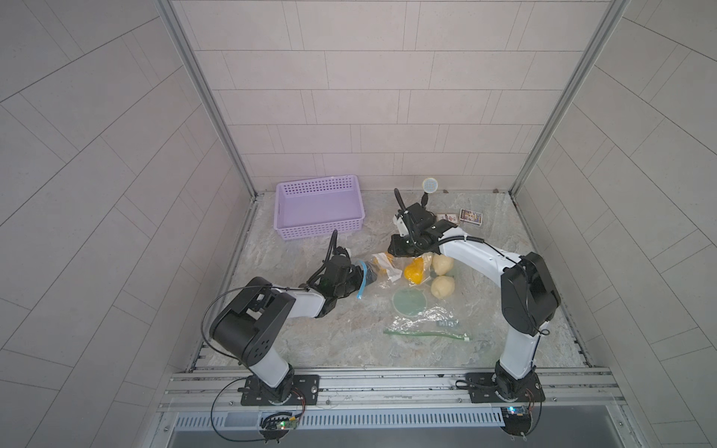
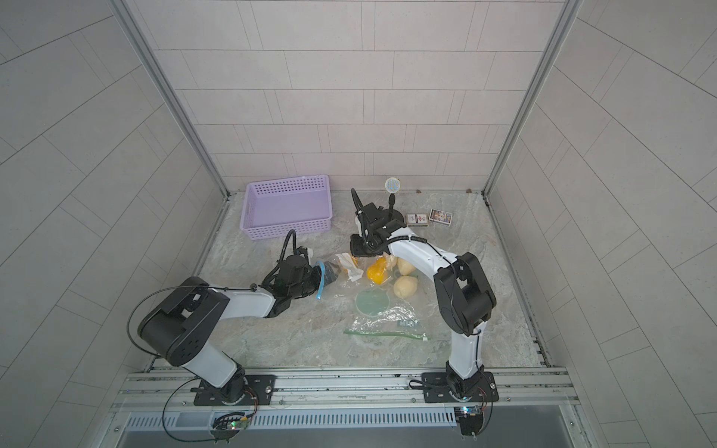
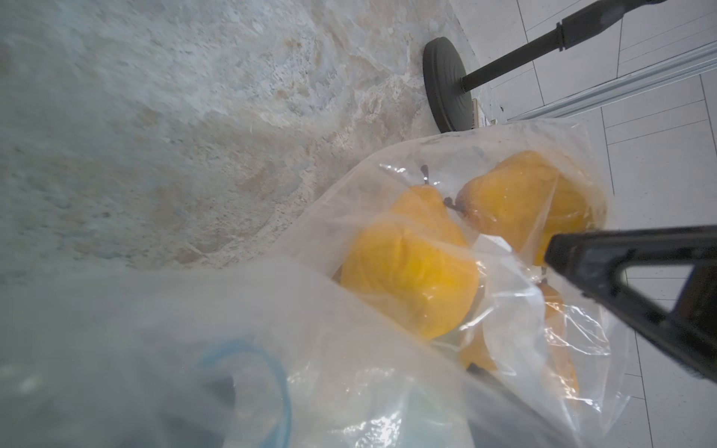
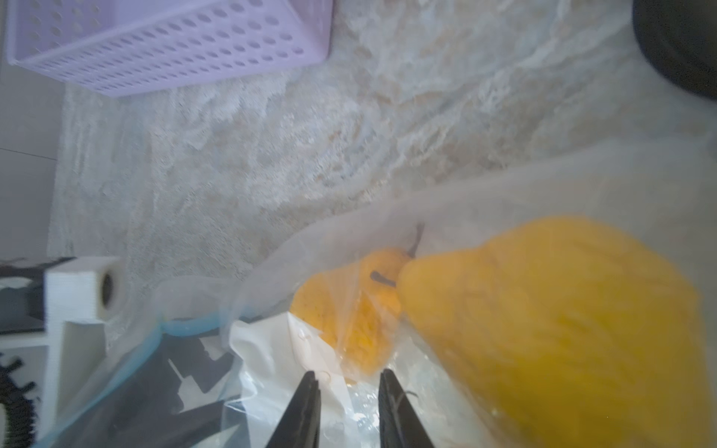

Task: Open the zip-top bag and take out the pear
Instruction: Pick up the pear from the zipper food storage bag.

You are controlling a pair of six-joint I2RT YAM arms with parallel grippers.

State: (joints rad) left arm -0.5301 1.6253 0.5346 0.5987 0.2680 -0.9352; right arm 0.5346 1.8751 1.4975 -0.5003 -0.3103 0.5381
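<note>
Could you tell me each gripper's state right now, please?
Left gripper: open, inside the blue-zip bag.
Right gripper: narrowly open, its film between tips.

Pale grey tiled walls (image 1: 388, 97) on 3 sides, alu corner posts (image 1: 210, 101), marbled stone-look tabletop (image 1: 329, 341), even diffuse light

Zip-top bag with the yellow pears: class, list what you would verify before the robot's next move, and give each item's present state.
1. Mouth of the zip-top bag open: ok; its blue zip loops around the left tool.
2. Left tool open: ok; jaws spread wide.
3. The pear taken out: not ok; it lies inside, behind film.
4. The right tool gripping the bag: cannot tell; jaws slightly apart, crumpled film between.
</note>
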